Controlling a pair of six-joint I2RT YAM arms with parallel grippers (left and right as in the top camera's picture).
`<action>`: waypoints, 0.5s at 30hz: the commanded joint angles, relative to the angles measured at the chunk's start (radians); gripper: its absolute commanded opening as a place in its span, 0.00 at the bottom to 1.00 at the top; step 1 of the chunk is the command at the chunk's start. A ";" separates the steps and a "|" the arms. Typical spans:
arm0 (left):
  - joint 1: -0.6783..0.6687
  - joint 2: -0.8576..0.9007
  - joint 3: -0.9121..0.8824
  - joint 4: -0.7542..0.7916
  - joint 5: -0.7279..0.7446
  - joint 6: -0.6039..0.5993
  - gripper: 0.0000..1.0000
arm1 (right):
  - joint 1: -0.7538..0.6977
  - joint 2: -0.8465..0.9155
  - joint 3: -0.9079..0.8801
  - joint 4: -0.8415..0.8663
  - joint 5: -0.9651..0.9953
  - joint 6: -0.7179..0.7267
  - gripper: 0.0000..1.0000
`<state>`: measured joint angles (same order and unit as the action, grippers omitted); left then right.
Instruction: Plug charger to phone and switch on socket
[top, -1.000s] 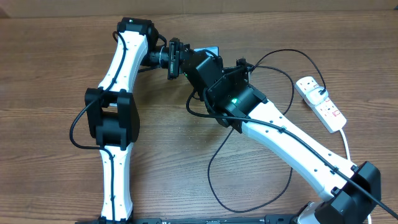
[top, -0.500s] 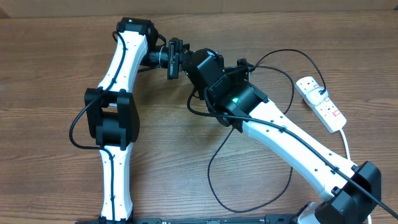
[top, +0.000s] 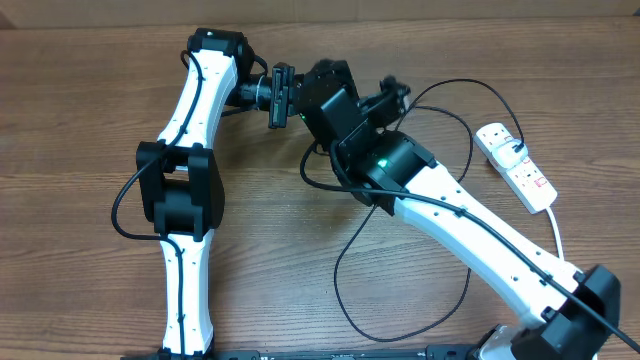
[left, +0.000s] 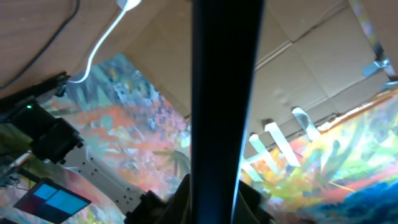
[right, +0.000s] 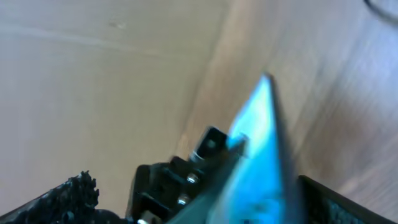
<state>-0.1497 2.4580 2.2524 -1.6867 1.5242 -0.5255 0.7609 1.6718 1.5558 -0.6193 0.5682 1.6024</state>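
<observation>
The phone stands edge-on between the left gripper's jaws, which are shut on it, with a cyan glow along one side. In the right wrist view its blue screen runs up between the widely spread jaws of the open right gripper. From overhead both grippers meet at the table's back, the left gripper facing the right gripper, and the phone is hidden under them. The charger's black cable loops across the table to the white socket. I cannot see the connector tip.
The socket's thick white cord trails toward the front right. A large cable loop lies beside the right arm. A cardboard wall rises just behind the grippers.
The right gripper's jaws have spread open and its head has turned and shifted slightly back. The phone's blue corner that showed overhead is now covered. The left arm holds still.
</observation>
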 joint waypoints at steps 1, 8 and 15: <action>0.002 0.006 0.015 0.001 -0.066 -0.008 0.04 | -0.003 -0.108 0.018 0.020 0.129 -0.393 1.00; -0.001 0.002 0.015 0.036 -0.081 0.233 0.04 | -0.123 -0.222 0.018 -0.121 0.011 -0.620 1.00; -0.001 -0.074 0.017 0.035 -0.188 0.386 0.04 | -0.386 -0.264 0.017 -0.442 -0.234 -0.684 1.00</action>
<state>-0.1463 2.4611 2.2524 -1.6501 1.3846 -0.2707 0.4644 1.4139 1.5612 -0.9756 0.4572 1.0176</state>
